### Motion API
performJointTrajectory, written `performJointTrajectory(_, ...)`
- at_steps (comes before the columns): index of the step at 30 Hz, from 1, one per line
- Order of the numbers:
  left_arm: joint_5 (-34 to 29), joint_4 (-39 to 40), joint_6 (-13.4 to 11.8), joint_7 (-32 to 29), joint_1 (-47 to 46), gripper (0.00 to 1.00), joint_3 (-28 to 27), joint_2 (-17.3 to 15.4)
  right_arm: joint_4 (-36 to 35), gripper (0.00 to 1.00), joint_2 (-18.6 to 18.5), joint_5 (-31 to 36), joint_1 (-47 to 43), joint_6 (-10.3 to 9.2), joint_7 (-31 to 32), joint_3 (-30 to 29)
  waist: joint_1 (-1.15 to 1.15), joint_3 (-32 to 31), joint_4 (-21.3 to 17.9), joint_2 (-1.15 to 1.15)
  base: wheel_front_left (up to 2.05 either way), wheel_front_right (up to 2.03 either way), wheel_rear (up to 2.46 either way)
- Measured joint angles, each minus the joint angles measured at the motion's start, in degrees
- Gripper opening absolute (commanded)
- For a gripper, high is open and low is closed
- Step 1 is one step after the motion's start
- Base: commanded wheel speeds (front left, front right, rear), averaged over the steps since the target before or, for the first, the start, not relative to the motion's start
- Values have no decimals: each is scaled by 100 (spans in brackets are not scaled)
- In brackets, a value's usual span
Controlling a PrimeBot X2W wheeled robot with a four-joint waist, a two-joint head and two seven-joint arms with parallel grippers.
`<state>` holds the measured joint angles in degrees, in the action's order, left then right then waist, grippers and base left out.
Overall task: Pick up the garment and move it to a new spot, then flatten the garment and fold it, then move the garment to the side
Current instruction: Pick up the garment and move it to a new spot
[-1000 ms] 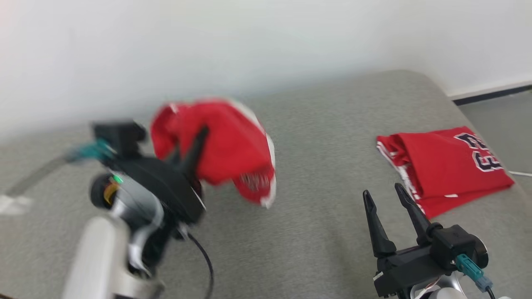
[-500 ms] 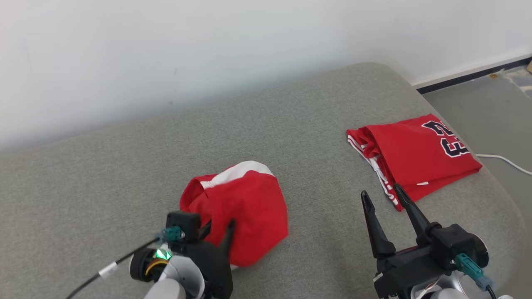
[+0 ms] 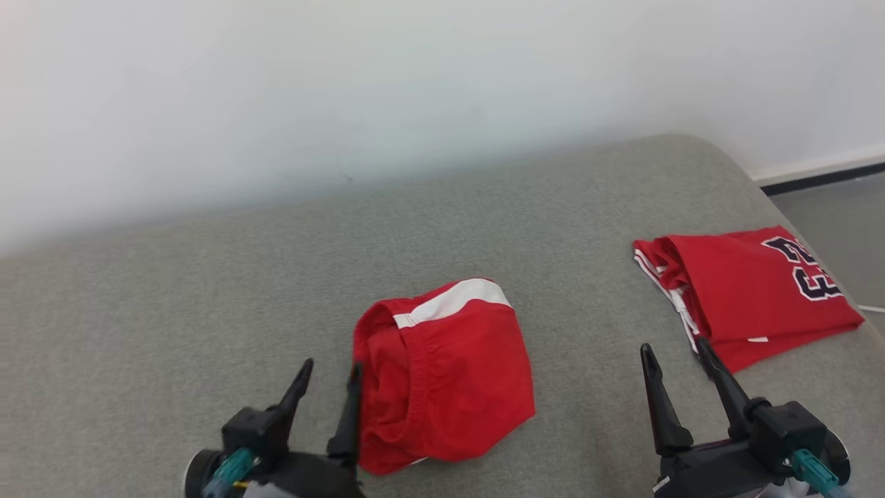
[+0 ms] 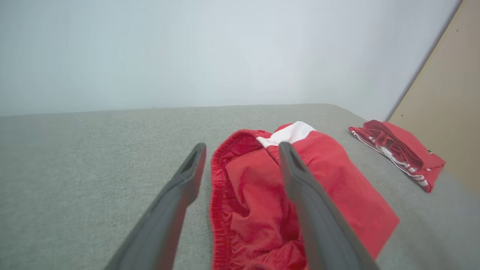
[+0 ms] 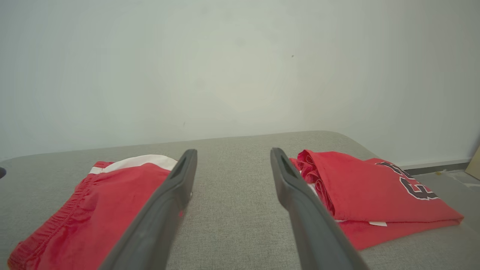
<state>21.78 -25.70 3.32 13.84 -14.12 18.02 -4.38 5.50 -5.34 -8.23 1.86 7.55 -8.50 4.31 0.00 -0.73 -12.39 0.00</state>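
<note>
The garment (image 3: 449,373) is a pair of red shorts with a white side stripe, lying bunched on the grey cushion (image 3: 207,290), waistband turned to the left. My left gripper (image 3: 332,366) stands open at its left edge, and its right finger (image 3: 351,408) is against the waistband. In the left wrist view the garment (image 4: 255,187) lies between and beyond the spread fingers of the left gripper (image 4: 242,146), which hold nothing. My right gripper (image 3: 674,346) is open and empty, to the right of the garment (image 5: 101,202). The right gripper (image 5: 233,151) points over bare cushion.
A folded red jersey (image 3: 747,290) with dark numbers lies near the cushion's right edge, just beyond the right gripper's fingertips. Past that edge are grey floor (image 3: 843,200) and a white cable (image 3: 871,309). A white wall backs the cushion. A beige board (image 4: 446,112) stands at the right.
The left gripper carried the garment down from the air onto the cushion, let it go and opened. The head camera shifted meanwhile. The right gripper stayed open.
</note>
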Motion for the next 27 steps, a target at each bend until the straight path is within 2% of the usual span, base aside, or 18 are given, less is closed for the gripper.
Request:
performJointTrajectory(5, -45, 766, -219, 105, 621, 100, -478, -124, 96, 100, -2, -1, -119, 0, -99, -164, 0, -109, 250, 0, 0, 0, 0)
performJointTrajectory(12, -278, 1529, -288, 121, 1285, 100, -1141, -124, 436, 100, -74, -40, -235, 0, -338, -307, -1, -229, 495, 0, 0, 0, 0)
performJointTrajectory(17, -625, 1645, -120, 121, 1622, 100, -1435, -146, 712, 100, -77, -42, -324, 0, -501, -374, -1, -306, 642, 0, 0, 0, 0)
performJointTrajectory(19, -847, 1636, 23, 121, 1761, 100, -1559, -226, 848, 100, -79, -42, -329, 0, -565, -370, 0, -351, 675, 0, 0, 0, 0)
performJointTrajectory(27, -1084, 1421, 252, 121, 2167, 100, -1852, -282, 1104, 100, -79, -42, -362, 0, -622, -280, -1, -448, 688, 0, 0, 0, 0)
